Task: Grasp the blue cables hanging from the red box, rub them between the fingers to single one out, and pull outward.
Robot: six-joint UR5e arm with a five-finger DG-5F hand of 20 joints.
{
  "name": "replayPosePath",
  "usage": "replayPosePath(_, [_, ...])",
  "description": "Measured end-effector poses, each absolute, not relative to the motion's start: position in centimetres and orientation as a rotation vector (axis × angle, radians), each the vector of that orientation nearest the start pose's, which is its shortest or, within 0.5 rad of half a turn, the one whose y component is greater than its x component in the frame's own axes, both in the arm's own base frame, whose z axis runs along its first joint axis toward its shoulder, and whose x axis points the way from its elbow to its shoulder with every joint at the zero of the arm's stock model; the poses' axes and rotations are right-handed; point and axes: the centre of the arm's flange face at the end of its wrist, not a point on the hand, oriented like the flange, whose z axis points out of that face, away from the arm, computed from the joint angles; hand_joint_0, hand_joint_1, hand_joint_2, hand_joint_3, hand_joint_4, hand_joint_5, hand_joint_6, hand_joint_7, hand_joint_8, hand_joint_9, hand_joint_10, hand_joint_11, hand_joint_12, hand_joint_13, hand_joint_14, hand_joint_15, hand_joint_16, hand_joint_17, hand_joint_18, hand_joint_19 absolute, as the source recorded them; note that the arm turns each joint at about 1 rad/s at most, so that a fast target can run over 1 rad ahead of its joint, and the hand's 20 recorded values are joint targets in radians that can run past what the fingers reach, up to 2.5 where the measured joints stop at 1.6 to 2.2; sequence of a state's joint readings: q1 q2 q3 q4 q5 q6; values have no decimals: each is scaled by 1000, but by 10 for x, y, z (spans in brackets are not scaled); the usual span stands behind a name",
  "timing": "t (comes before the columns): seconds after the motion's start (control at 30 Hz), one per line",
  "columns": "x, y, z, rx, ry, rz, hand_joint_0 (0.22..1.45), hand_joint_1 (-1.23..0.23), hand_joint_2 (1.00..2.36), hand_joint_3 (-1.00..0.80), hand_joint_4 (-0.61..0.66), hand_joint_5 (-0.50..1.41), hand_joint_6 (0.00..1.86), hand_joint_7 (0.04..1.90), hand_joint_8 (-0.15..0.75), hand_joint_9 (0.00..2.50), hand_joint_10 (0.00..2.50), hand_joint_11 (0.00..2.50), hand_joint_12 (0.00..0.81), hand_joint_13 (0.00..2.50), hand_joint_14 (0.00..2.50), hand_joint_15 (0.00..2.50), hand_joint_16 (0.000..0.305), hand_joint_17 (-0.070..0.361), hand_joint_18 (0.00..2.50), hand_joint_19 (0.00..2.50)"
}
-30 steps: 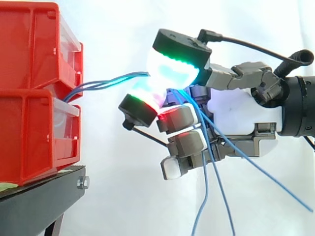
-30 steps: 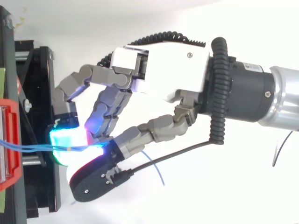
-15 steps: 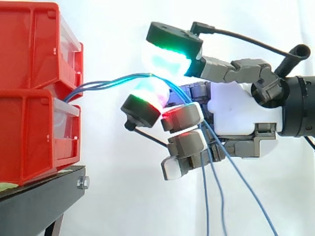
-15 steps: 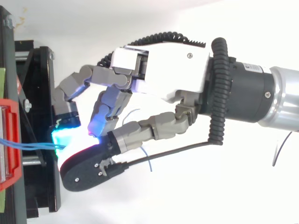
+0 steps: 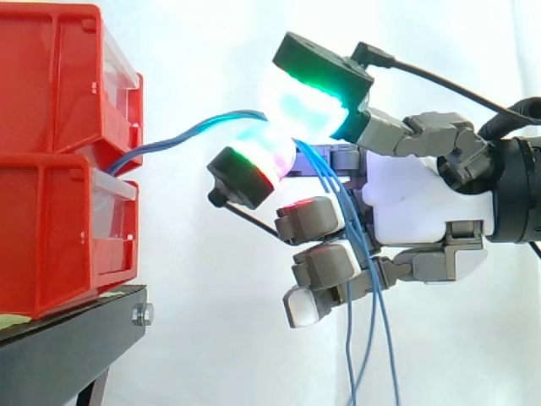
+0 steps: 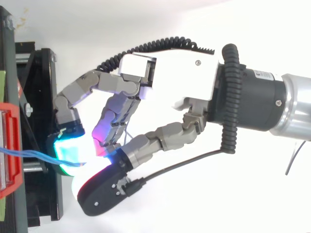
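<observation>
Hand point(image 5: 423, 203) pinching blue cables point(image 5: 182, 133) from red box point(image 5: 51, 85), lower ends cut off

Glossy plastic red bins point(image 5: 59, 161), matt black stand point(image 5: 68, 338)

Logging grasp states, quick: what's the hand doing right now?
Hand: shut on the blue cables, pinched between its glowing pads just off the red box.

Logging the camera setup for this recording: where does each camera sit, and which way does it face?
Side view: beside the work, level, facing the red bins and black stand; the hand enters from the right, pinching the blue cables.
Top view: overhead, looking down; hand and arm enter from the right.
Shared: hand, blue cables, red bins.
</observation>
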State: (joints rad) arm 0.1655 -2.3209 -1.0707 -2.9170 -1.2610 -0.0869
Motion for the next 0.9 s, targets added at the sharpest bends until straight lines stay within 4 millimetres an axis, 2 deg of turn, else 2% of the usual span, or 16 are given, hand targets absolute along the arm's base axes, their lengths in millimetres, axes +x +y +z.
replayPosePath(0.17, [777, -35, 273, 1244, 1171, 1026, 784, -907, 1000, -500, -310, -149, 941, 1388, 189, 1179, 25, 1154, 337, 1116, 33, 1045, 41, 91, 743, 664])
replayPosePath(0.27, [776, -35, 272, 1256, 1173, 1029, 724, -902, 1000, -500, -268, -146, 944, 1284, 200, 1209, 25, 1155, 339, 1135, 33, 1052, 40, 90, 747, 679])
replayPosePath(0.3, [776, -35, 272, 1260, 1173, 1030, 688, -894, 1000, -500, -228, -143, 947, 1142, 211, 1211, 24, 1164, 341, 1137, 33, 1051, 40, 91, 748, 681])
replayPosePath(0.37, [776, -35, 272, 1264, 1174, 1031, 643, -872, 1000, -500, -152, -139, 938, 1078, 223, 1215, 25, 1161, 347, 1137, 33, 1064, 40, 91, 745, 700])
replayPosePath(0.43, [776, -34, 272, 1266, 1176, 1031, 553, -841, 1000, -500, -90, -138, 926, 1100, 242, 1224, 23, 1164, 360, 1148, 32, 1060, 43, 97, 749, 710])
replayPosePath(0.5, [776, -34, 271, 1267, 1177, 1031, 445, -806, 1000, -500, -31, -135, 912, 1106, 289, 1245, 20, 1138, 405, 1178, 29, 1056, 52, 116, 805, 693])
replayPosePath(0.6, [775, -34, 271, 1268, 1179, 1030, 377, -779, 1000, -500, -4, -136, 908, 1069, 319, 1269, 18, 1130, 446, 1212, 27, 1042, 59, 132, 860, 678])
replayPosePath(0.73, [775, -33, 271, 1268, 1180, 1030, 384, -752, 1000, -500, -12, -138, 904, 1070, 313, 1268, 18, 1122, 444, 1211, 24, 1038, 59, 133, 860, 688])
replayPosePath(0.87, [775, -34, 270, 1269, 1182, 1029, 486, -665, 1000, -500, -38, -142, 896, 1108, 274, 1242, 22, 1138, 393, 1170, 29, 1063, 50, 113, 786, 748])
replayPosePath(0.9, [775, -34, 270, 1270, 1182, 1028, 543, -618, 1000, -500, -46, -141, 890, 1144, 258, 1255, 24, 1146, 372, 1162, 30, 1078, 47, 105, 759, 770])
